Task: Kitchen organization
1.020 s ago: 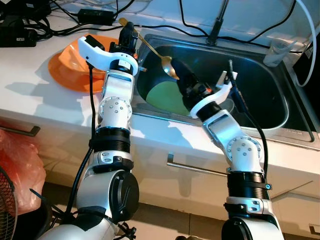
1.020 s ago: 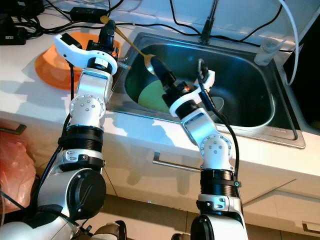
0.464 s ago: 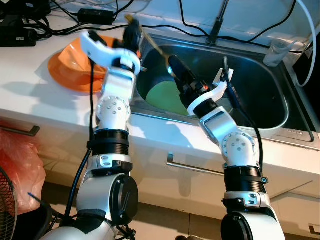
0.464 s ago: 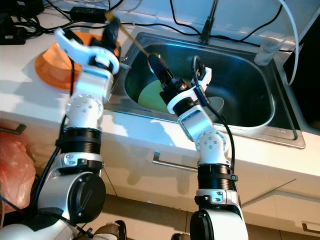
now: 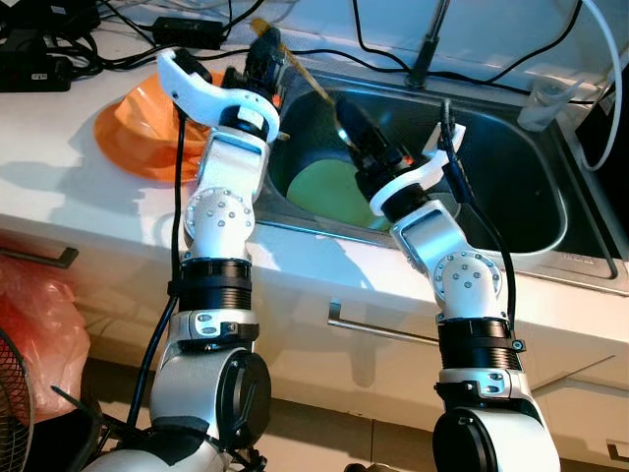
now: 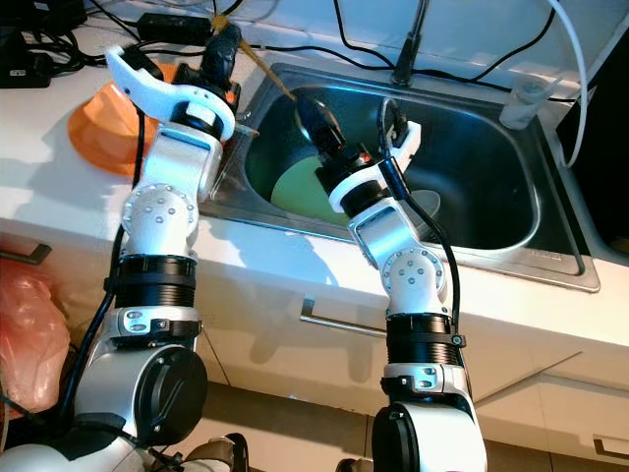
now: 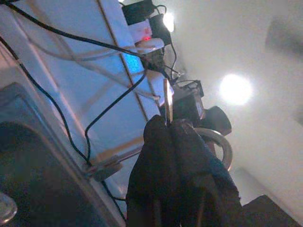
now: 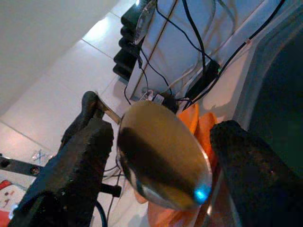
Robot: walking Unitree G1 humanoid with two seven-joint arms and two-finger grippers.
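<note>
**Two pincers on one spoon, over the sink's left edge**

Left gripper point(image 5: 265, 51): upper left of centre in the left eye view, above the counter's edge beside the sink. Fingers closed together on the thin handle of the gold spoon point(image 5: 313, 84); in the left wrist view the handle's end pokes out past the black fingertips point(image 7: 163, 135).

Right gripper point(image 5: 351, 120): upper centre of frame, reaching in over the basin. Fingers spread wide, one on each side of the spoon's bowl point(image 8: 161, 156) in the right wrist view; whether they touch the bowl cannot be told.

Gold spoon: slants from the left gripper down and rightwards to the right gripper, handle high, bowl low, above the sink's left rim.

Sink point(image 5: 550, 231): steel basin, upper right half of frame. A green plate point(image 5: 329, 192) leans inside at its left side, below the right gripper.

Orange plate point(image 5: 133, 128): on the white counter point(image 5: 59, 187), upper left, just behind the left arm.

Faucet point(image 5: 428, 44): top centre, behind the basin.

Clear cup point(image 5: 543, 103): upper right, on the sink's rear corner.

Black cables point(image 5: 128, 44): along the top left of the counter.
</note>
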